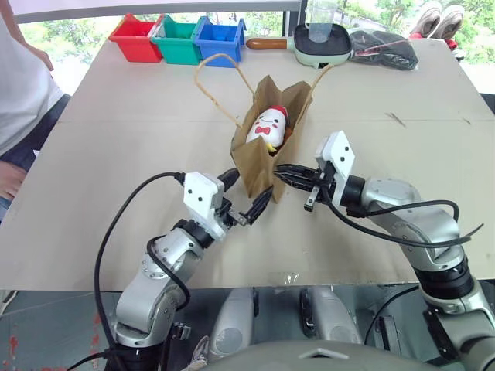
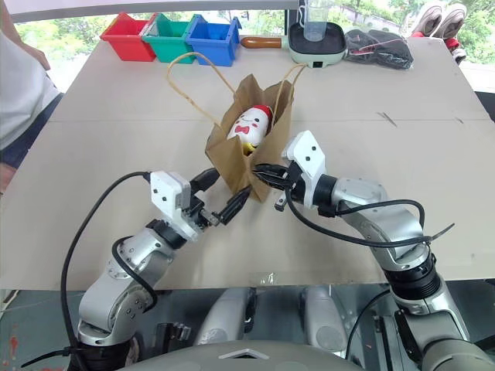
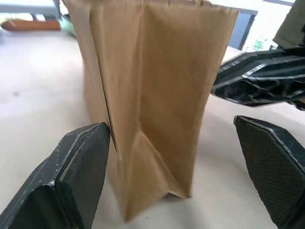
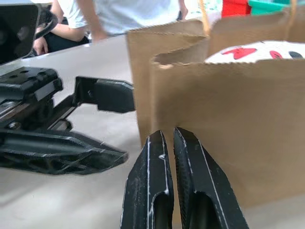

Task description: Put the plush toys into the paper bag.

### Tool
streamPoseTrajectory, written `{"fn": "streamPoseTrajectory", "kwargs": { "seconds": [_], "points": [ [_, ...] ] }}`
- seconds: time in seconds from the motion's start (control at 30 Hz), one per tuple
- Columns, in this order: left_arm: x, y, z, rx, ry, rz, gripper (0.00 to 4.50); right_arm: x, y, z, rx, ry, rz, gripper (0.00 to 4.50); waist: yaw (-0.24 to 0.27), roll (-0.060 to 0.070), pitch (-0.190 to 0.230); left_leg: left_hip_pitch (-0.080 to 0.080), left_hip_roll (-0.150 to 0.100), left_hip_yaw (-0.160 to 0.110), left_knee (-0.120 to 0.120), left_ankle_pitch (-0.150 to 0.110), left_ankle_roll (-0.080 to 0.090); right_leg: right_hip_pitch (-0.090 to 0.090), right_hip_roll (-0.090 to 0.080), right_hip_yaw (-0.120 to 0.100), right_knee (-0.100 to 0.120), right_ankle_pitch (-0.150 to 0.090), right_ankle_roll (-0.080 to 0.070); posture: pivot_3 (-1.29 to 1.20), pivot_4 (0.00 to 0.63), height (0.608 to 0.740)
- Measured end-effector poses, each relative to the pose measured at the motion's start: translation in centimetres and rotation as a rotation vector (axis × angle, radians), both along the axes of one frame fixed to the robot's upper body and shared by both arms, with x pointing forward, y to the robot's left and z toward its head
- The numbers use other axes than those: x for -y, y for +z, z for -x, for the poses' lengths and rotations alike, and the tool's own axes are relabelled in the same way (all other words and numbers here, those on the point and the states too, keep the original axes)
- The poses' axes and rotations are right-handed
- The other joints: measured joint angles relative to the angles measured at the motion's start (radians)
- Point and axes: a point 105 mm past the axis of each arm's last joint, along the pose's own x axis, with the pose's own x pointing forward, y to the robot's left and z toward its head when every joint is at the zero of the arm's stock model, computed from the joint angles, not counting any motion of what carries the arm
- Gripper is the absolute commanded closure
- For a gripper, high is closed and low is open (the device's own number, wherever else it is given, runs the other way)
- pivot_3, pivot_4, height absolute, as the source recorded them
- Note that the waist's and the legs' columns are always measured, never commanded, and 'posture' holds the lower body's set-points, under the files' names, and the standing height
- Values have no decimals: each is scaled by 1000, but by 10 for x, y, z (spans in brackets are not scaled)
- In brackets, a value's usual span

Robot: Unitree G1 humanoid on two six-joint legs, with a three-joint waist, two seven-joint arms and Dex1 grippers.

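Head cam, nearest first:
- Left gripper (image 1: 246, 198): jaws wide apart, nothing held. One finger tip by the bag's near-left corner, other pointing at its near face, just short of it.
- Right gripper (image 1: 285, 173): fingers pressed together, nothing between them. Tips at the bag's near-right edge, touching or just off; can't tell which.
- Paper bag (image 1: 259, 151): upright mid-table, mouth open, betw. the two grippers. Two loop handles, one arcing up-left, one up-right toward the pan.
- White plush toy (image 1: 268, 126): inside bag, top poking above the rim; red end up, red bow visible. Something brownish beside it in the bag; can't identify.
- Table (image 1: 116, 154): pale board.
- Far edge, L to R: red bin (image 1: 136, 39), green bin (image 1: 177, 41), blue bin (image 1: 219, 39), pan (image 1: 320, 43) w/ clear cup on it, black cloth bundle (image 1: 384, 47).
- Person (image 1: 19, 85) in white top at the table's left side.

Left wrist cam:
- Own two fingers far apart, bag's creased corner fold betw. them, closer to one finger; not clamped.
- Right gripper's closed fingers seen just beside the bag's far edge.

Right wrist cam:
- Own fingers shut, thin slit only, tips against or just short of bag's face.
- Toy's white top w/ red bow above the rim.
- Left gripper's open fingers alongside the bag.
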Motion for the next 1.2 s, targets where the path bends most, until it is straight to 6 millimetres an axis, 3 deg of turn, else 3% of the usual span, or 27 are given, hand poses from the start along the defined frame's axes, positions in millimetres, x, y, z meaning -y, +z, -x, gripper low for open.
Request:
{"fn": "streamPoseTrajectory", "kwargs": {
  "seconds": [0.3, 0.5, 0.6, 0.67, 0.8, 0.87, 1.03, 1.17, 1.2],
  "points": [
    [10, -6, -25, 9, 122, 6, 0, 0, -1, 2, 6, 27, 18, 4438, 0, 0, 0, 0, 0, -1, 0, 0, 0, 0, 0, -1, 1, 0, 0, 0, 150, 740],
    [11, -11, -34, 33, 155, 6, 2421, 21, 13, 7, 78, -35, 14, 4500, 1, 0, 0, 0, 0, -1, 0, 0, 0, 0, 0, -1, 1, 0, 0, 0, 150, 740],
    [14, -10, -35, 64, 83, 0, 3746, 42, 18, 16, 60, -63, -9, 3693, 4, 0, 0, -1, -1, -1, 0, 0, 0, 0, 0, -1, 1, 0, 0, 0, 150, 740],
    [11, -9, -38, 91, 12, -25, 4500, 60, 20, 22, 75, -102, 21, 2789, 3, 0, 0, 0, -1, -1, 0, 0, 0, 0, 0, -1, 1, 0, 0, 0, 150, 740],
    [-9, 4, -50, 165, -135, -87, 4500, 84, 14, 39, 69, -120, 70, 805, -1, 0, 0, 0, 0, 0, 0, 0, 0, 0, 1, -1, 1, 0, 0, 0, 150, 740],
    [-10, 13, -57, 211, -258, -135, 4500, 93, 13, 47, 68, -134, 80, 22, 0, 0, 0, 0, 0, -1, 0, 0, 0, 0, 1, -2, 1, 0, 0, 0, 150, 740],
    [-22, 45, -93, 300, -517, -252, 4500, 124, 10, 57, 98, -255, 131, 22, 5, 0, 0, -1, -1, 1, 2, 0, 1, 2, 1, -1, -1, 0, 1, 0, 150, 740],
    [-15, 32, -107, 266, -615, -317, 4500, 130, 14, 56, 156, -322, 146, 22, -5, -1, 0, -1, 0, 0, 2, 0, 1, 1, 2, -1, -1, 0, 1, 0, 150, 740],
    [-14, 27, -109, 252, -630, -335, 4168, 132, 13, 56, 161, -337, 146, 2, -6, -1, 0, -1, 0, -1, 1, 0, 1, 1, 2, -1, 0, 0, 1, 0, 150, 740]
  ]
}}
